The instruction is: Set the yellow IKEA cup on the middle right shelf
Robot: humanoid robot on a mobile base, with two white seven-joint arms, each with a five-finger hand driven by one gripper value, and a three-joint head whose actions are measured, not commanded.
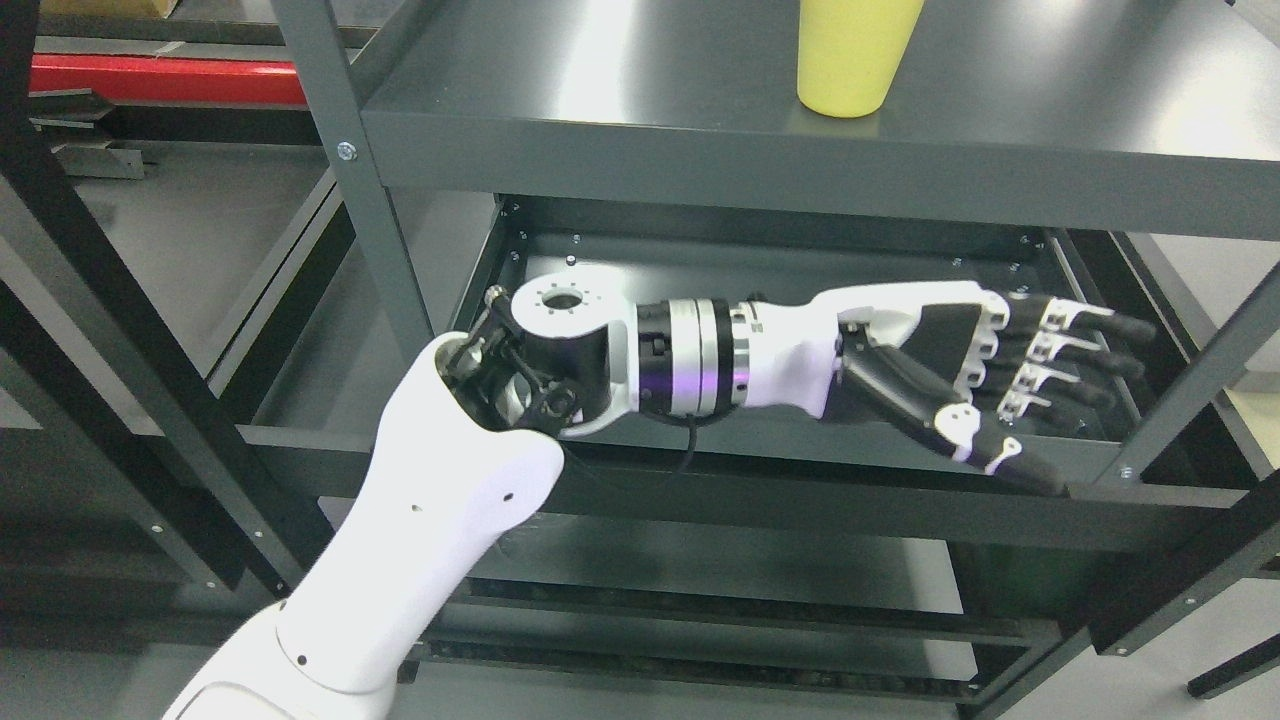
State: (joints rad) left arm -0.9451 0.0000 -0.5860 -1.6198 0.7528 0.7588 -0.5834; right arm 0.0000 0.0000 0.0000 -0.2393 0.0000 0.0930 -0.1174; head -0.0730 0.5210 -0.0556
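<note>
On the upper shelf [640, 130] stands the yellow cup [850, 60], probably light, rigid, smooth plastic; best gripped around its mid-wall. Below, the left hand [1000, 370] reaches empty, fingers extended.

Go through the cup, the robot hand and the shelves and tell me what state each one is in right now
Yellow cup: standing on the upper shelf, not held; top cut off by the picture edge.
Left hand: open, fingers stretched out, empty, below the upper shelf and in front of the lower shelf.
Right arm: not in view.
</note>
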